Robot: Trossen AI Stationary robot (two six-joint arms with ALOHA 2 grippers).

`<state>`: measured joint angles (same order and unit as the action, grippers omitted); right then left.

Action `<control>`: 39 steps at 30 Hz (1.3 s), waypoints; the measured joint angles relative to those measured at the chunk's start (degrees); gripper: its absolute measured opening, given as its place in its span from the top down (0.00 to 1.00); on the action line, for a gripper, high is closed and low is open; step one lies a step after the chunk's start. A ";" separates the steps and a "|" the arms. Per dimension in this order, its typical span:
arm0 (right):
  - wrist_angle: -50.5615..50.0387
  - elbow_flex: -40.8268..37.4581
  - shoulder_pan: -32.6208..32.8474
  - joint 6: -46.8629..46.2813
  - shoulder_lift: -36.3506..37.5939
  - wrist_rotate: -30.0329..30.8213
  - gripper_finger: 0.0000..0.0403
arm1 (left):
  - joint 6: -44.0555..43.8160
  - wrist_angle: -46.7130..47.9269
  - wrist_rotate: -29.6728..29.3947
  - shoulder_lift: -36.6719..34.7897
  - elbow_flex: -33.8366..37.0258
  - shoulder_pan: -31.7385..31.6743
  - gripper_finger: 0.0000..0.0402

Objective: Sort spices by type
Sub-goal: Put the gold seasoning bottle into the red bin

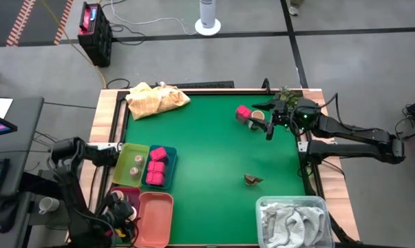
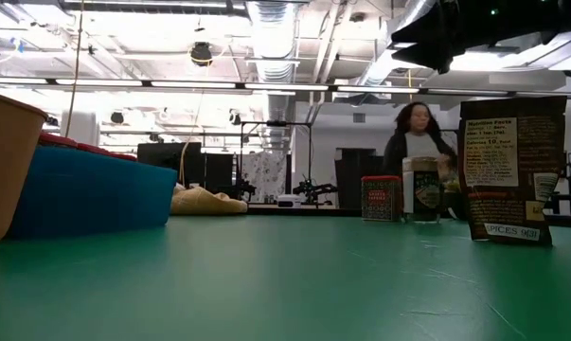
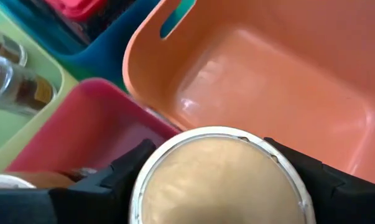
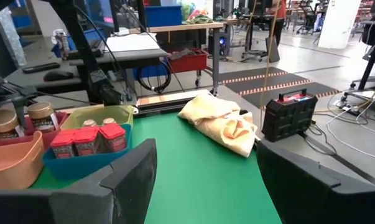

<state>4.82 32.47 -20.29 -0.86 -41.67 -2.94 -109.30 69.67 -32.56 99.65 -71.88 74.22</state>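
Left end effector (image 3: 206, 186) pinching tan-lidded jar (image 3: 218, 180) above dark red bin (image 3: 81, 134), right end effector (image 1: 269, 129) spread, beside pink-red packet (image 1: 243, 112) and a second jar (image 1: 257, 116) on counter (image 1: 207, 148)

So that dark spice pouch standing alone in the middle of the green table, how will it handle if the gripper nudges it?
The spice pouch stands upright on a narrow base, so a high push would probably tip it. It looks like a soft bag, likely to crumple and to weigh little.

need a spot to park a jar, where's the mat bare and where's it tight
Bare: the mat's middle, between the blue bin and brown packet; also below the yellow cloth. The orange bin is empty. Tight: the far right corner, around the pink packet and right gripper.
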 joint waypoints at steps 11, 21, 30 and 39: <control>0.00 0.00 0.00 -0.20 0.00 0.00 0.25 | -0.42 0.50 3.74 -0.70 -0.02 -0.81 0.29; 0.48 0.00 0.00 -0.18 0.00 0.00 0.25 | 2.03 8.92 7.50 -10.46 -0.07 -4.88 0.29; 0.48 0.00 0.00 -0.20 0.00 -0.02 0.25 | 21.62 17.22 -0.07 -20.08 -0.07 -22.85 0.29; -3.94 0.01 -0.48 -1.06 0.17 1.73 0.25 | 60.56 0.17 -8.27 -23.64 -0.07 -47.78 0.34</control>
<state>0.87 32.48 -20.77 -1.92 -41.50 -1.21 -48.74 69.84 -40.84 76.00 -71.94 26.43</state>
